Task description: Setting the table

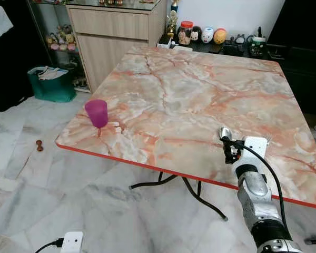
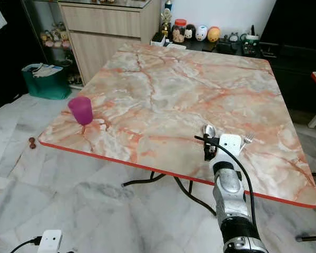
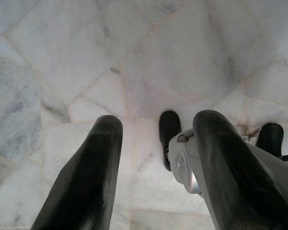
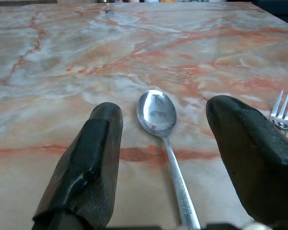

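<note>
A silver spoon (image 4: pixel 157 115) lies on the pink marble table (image 1: pixel 200 79) close to its near right edge, bowl pointing away from me. My right gripper (image 4: pixel 164 108) hovers low over it, open, one black finger on each side of the spoon's handle without touching it. Just to the right of the spoon lies a fork (image 4: pixel 284 111). A purple cup (image 1: pixel 97 113) stands upright near the table's front left corner, far from the gripper. My left gripper (image 3: pixel 156 129) hangs open over the marble floor, holding nothing.
A wooden cabinet (image 1: pixel 113 37) stands beyond the table's far left corner, with a green basket (image 1: pixel 51 83) beside it. Figurines (image 1: pixel 200 35) line a dark shelf behind the table. On the floor lies a small brown object (image 1: pixel 39 145).
</note>
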`<state>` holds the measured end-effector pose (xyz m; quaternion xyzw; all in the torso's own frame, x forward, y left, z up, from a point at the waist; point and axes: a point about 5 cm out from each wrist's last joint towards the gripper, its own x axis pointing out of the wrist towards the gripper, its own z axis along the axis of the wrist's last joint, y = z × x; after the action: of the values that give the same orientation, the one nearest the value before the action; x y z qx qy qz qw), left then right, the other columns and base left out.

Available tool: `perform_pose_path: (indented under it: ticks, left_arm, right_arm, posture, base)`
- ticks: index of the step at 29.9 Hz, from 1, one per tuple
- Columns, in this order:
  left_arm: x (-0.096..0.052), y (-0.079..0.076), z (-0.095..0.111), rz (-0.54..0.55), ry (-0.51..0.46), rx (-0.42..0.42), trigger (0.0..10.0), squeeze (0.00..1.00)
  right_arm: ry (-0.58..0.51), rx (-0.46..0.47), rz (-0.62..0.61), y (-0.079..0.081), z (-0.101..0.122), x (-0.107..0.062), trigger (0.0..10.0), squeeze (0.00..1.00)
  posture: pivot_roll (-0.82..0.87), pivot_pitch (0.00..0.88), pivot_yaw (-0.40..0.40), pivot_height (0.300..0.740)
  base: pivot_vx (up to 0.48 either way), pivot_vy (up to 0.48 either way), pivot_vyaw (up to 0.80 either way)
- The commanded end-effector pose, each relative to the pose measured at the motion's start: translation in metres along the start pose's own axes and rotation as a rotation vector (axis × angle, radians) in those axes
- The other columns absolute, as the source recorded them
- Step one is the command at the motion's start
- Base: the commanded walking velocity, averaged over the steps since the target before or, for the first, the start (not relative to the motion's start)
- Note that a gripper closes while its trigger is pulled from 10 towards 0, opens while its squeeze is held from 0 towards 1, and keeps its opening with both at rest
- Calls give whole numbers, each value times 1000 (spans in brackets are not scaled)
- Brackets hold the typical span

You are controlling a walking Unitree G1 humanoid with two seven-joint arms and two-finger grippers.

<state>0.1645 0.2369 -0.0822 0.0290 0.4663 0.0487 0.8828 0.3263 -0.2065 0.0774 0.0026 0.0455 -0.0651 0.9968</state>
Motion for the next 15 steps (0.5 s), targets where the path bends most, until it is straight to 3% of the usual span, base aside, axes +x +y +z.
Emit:
perform_pose_path:
  ticks: [1,15]
  left_arm:
    - [0,2,2,5,-17,-14,10000,0]
    - [3,-5,14,-21,-40,2,10000,0]
  right_arm:
    - [-9,11,0,0,1,-1,10000,0]
    - [-15,10,4,1,2,-2,10000,0]
  posture:
    - [34,0,-37,740]
    - [33,0,-36,740]
  base:
    - [0,0,0]
    - [0,0,0]
